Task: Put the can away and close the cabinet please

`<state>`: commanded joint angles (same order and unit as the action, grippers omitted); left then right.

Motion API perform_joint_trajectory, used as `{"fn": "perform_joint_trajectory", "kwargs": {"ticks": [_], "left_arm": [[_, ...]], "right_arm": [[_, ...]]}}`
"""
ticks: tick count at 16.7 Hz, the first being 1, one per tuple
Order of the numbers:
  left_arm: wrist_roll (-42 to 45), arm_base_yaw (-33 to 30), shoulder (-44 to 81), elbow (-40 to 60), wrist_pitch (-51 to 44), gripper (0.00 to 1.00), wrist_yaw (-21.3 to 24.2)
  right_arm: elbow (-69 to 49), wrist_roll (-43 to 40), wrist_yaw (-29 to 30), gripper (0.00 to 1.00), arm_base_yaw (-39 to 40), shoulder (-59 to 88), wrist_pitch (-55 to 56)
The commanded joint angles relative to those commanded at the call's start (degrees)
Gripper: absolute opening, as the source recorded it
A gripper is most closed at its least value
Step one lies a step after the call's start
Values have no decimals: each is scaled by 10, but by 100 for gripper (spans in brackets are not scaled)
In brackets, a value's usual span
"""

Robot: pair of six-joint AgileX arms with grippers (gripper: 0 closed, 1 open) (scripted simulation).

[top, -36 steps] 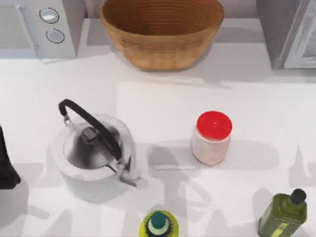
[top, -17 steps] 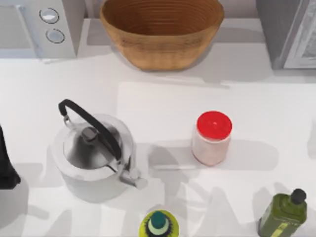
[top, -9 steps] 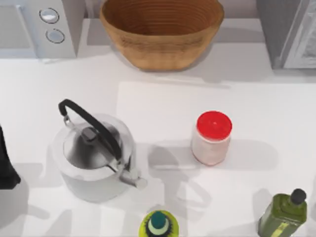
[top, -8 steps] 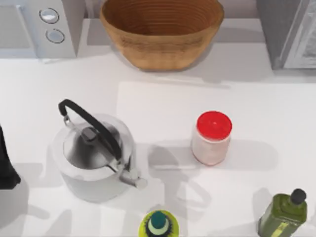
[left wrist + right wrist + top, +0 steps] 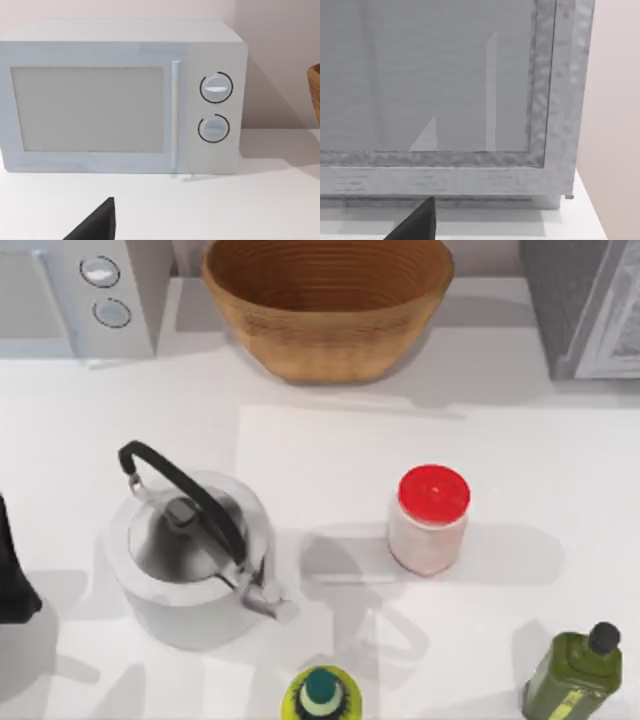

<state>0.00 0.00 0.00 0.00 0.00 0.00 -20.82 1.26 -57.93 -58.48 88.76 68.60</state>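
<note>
White worktop (image 5: 330, 440), with things spread out across it.

- Kettle (image 5: 190, 555) on the left, its black handle arched over the lid. Red-lidded jar (image 5: 430, 520) upright right of centre. Green oil bottle (image 5: 578, 672) at the near right. Yellow-green bottle (image 5: 321, 695) at the near edge. All stand well apart from one another.
- Wicker basket (image 5: 328, 305) at far centre, microwave (image 5: 85, 290) in the far left corner, grey cabinet (image 5: 580, 300) in the far right corner.
- Can: I cannot tell where it is.
- Right gripper (image 5: 417, 222): a dark wedge low in the right wrist view, close in front of the cabinet door (image 5: 435, 75). The frosted panel and its speckled frame face the camera squarely. That pose suits getting ready to open the door. I cannot tell whether the door is fully shut.
- Left arm (image 5: 10, 580) sits at the left edge of the worktop, beside the kettle and apart from it. Left gripper (image 5: 95, 225) points towards the microwave, well back from it. It looks parked, clear of the right arm's work.
- Whether either gripper is open or closed, I cannot tell.
- Judgement: opening stage. Whether the can is still to be picked up and put away, I cannot tell.
</note>
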Motion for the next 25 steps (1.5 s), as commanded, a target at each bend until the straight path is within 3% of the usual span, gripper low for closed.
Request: {"fn": "perform_joint_trajectory", "kwargs": {"ticks": [3, 7, 11, 19, 25], "left_arm": [[0, 0, 0, 0, 0, 100, 0], [0, 0, 0, 0, 0, 100, 0], [0, 0, 0, 0, 0, 100, 0], [0, 0, 0, 0, 0, 100, 0], [0, 0, 0, 0, 0, 100, 0]], "right_arm": [[-17, 2, -1, 100, -3, 1, -19], [-116, 6, -7, 100, -20, 2, -126], [-290, 6, -13, 100, -33, -12, -307], [-658, 0, -15, 100, -30, -80, -770], [-788, 0, -13, 100, -12, -120, -908]]}}
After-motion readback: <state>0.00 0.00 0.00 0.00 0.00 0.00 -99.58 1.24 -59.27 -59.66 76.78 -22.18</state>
